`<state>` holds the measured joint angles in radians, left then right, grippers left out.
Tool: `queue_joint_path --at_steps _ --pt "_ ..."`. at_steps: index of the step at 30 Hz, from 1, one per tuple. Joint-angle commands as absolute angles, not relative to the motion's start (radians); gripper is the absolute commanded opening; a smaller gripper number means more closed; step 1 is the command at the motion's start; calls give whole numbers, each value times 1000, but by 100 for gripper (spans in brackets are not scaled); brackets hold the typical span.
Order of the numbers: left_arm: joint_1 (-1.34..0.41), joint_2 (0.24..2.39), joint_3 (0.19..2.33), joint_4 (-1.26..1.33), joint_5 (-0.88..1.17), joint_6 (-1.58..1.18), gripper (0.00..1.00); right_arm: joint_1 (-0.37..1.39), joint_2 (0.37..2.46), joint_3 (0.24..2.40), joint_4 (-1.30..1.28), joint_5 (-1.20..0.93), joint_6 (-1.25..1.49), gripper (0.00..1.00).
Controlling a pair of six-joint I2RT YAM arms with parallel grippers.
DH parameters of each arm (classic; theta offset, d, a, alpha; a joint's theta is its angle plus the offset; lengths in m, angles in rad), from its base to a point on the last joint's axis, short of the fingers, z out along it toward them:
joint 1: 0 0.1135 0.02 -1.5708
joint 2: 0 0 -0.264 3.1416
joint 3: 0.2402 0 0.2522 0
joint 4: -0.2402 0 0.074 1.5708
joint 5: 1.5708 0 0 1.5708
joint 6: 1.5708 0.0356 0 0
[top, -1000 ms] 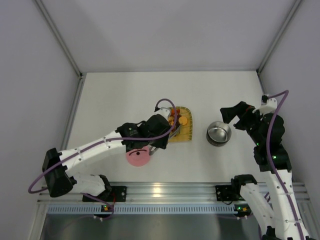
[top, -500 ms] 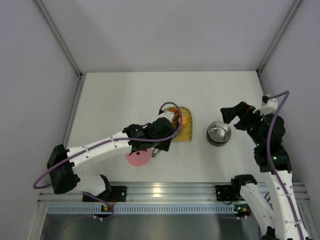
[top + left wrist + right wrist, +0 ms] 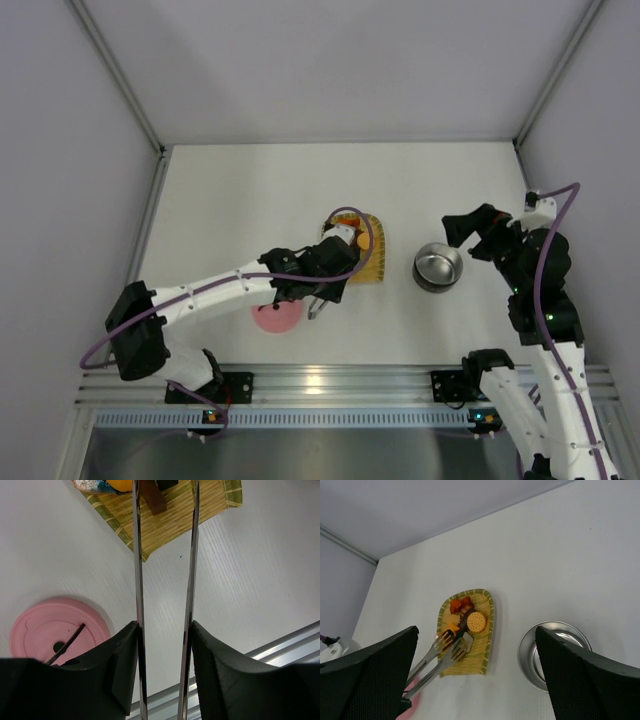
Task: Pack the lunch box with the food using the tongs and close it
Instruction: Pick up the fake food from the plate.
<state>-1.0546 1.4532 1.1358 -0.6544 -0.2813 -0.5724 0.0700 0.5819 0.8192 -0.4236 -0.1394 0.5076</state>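
Pinches the tongs (image 3: 137, 555) between the left gripper's (image 3: 162, 630) partly closed fingers (image 3: 122, 665), tips reaching ahead over the food (image 3: 476, 621) on the yellow tray (image 3: 170, 525). Leaves the pink lid (image 3: 55, 632) just left of those fingers. Holds the right gripper (image 3: 477, 677) spread wide and empty (steel lunch box (image 3: 527, 655) below, toward its right finger).
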Motion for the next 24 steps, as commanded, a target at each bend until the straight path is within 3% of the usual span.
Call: queue_joint_path --at_steps 1,15,24 --pt "-1057 1451 1180 -614 -287 -569 49 60 566 825 -442 -127 495 100" --pt "-1060 1468 1195 -626 -293 -552 48 60 565 822 -437 -118 492 99" --pt "-1058 1479 1235 -644 -318 -549 27 58 569 845 -448 -115 488 98"
